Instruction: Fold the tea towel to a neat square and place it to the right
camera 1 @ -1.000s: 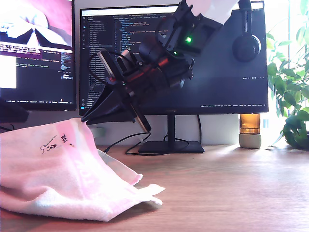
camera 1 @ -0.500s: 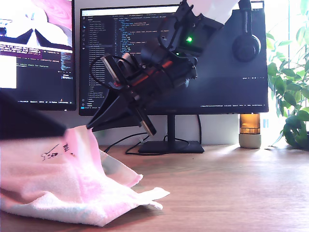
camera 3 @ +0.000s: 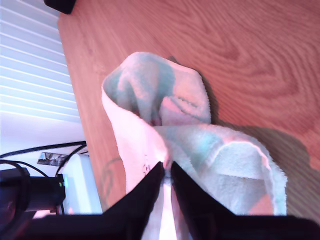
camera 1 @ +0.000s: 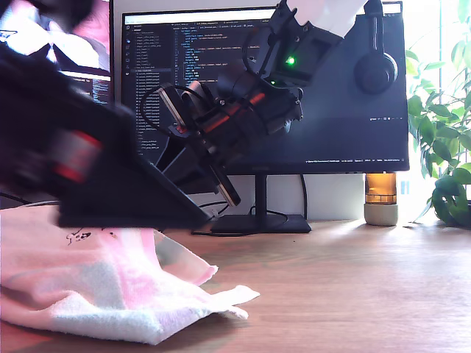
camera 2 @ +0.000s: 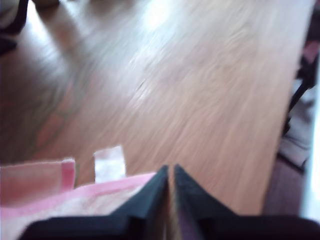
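Two pincers, both drawn narrow. My first pincer point(camera 2: 170, 169) has its jaws all but touching, and a pink hem of the tea towel point(camera 2: 40, 182) runs up to them; I cannot tell whether any cloth sits between them. My second pincer point(camera 3: 166, 169) is clamped on an upper edge of the tea towel point(camera 3: 200, 145), which hangs from it in a loose fold of pink, mint and white down to the tabletop point(camera 3: 240, 45).

In the exterior view a dark, blurred arm point(camera 1: 88, 169) fills the nearest ground at that view's left, just over the tea towel point(camera 1: 96, 290). The cloth lies heaped on the tabletop point(camera 1: 353, 279) at that view's lower left, with one corner poking toward the middle and small black marks point(camera 1: 77, 237) on its upper part. Behind it another arm point(camera 1: 235, 110) slopes down toward the cloth, its tip hidden by the blurred one. Farthest back stand a monitor point(camera 1: 331, 95), headphones point(camera 1: 375, 66) hung at its corner, and a plant point(camera 1: 441, 147) at the exterior view's right
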`<state>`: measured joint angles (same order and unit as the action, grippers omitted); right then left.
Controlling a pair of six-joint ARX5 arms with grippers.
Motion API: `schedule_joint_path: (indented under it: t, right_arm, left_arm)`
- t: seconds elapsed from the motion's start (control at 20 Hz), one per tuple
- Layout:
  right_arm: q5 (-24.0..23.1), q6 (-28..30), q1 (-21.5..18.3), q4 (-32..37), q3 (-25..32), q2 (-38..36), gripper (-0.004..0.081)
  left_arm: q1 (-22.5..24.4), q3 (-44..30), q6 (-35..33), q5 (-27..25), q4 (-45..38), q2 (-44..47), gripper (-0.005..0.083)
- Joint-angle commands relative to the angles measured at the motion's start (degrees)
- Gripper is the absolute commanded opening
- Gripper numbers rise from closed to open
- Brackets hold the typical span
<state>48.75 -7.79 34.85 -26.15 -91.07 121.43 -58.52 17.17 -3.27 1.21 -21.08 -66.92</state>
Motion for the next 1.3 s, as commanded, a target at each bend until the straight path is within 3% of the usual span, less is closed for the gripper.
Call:
schedule_joint_path:
  t: [0.0,0.25,0.45,0.8,0.9,1.05,1.25]
  right_arm:
    - [0.0,0.6,-0.3,0.1,0.2,1.0,-0.0013]
    - [-0.3,0.8,-1.2,0.1,0.2,1.0,-0.0013]
    - [-0.3,0.8,-1.9,-0.1,0.2,1.0,-0.0013]
    - [-0.3,0.8,-2.0,-0.1,0.2,1.0,-0.0012]
    - [-0.3,0.8,-2.0,-0.2,0.2,1.0,-0.0013]
    - [-0.3,0.8,-2.0,-0.2,0.2,1.0,-0.0013]
    - [-0.3,0.8,-2.5,-0.2,0.2,1.0,-0.0013]
  left_arm:
    - [-0.2,0.4,-0.2,-0.8,-0.3,-3.5,0.0287]
    - [-3.3,3.4,-3.9,-6.0,-0.1,-11.9,0.0289]
    - [-7.9,5.6,-9.0,-16.9,-0.5,-15.9,0.0289]
    - [-8.6,5.8,-10.6,-22.9,-3.7,-22.5,0.0284]
    - [-8.6,5.8,-10.8,-24.0,-4.3,-22.7,0.0214]
    - [-8.6,5.8,-11.3,-23.0,-4.1,-22.6,-0.0008]
    - [-8.7,5.8,-11.3,-22.7,-3.2,-21.6,-0.0021]
